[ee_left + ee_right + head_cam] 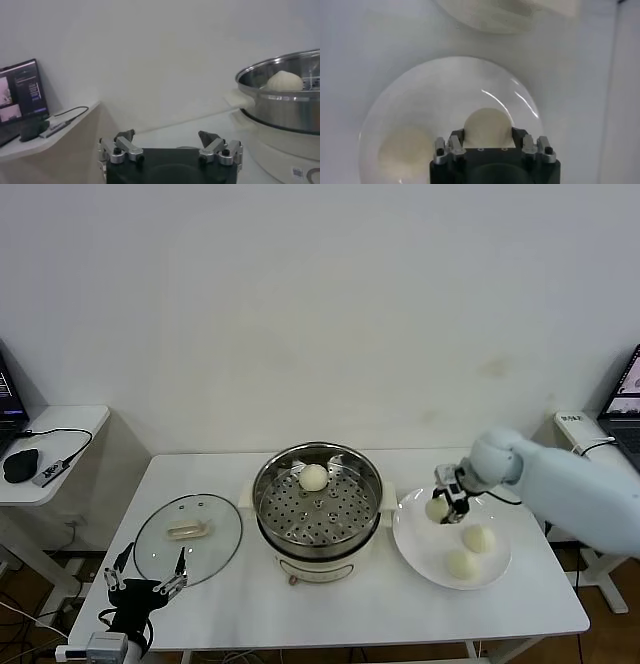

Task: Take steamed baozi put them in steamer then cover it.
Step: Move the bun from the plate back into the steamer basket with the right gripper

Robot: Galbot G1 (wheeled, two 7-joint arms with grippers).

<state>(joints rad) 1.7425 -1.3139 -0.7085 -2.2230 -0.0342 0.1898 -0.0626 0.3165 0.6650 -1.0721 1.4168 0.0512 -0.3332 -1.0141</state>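
Note:
The steel steamer (317, 509) stands mid-table with one baozi (314, 477) on its perforated tray. My right gripper (445, 506) is over the left part of the white plate (415, 539), shut on a second baozi (437, 508). In the right wrist view that baozi (488, 127) sits between the fingers (456, 145) above the plate (435, 95). Two more baozi (479, 538) (461, 564) lie on the plate. The glass cover (187, 536) with its beige handle lies flat on the table's left. My left gripper (145, 586) hangs open and empty at the table's front left edge.
A side table (60, 424) at the far left holds a laptop (22, 95), a mouse and cables. A second laptop (625, 399) sits at the far right. The left wrist view shows the steamer (285, 100) off to one side.

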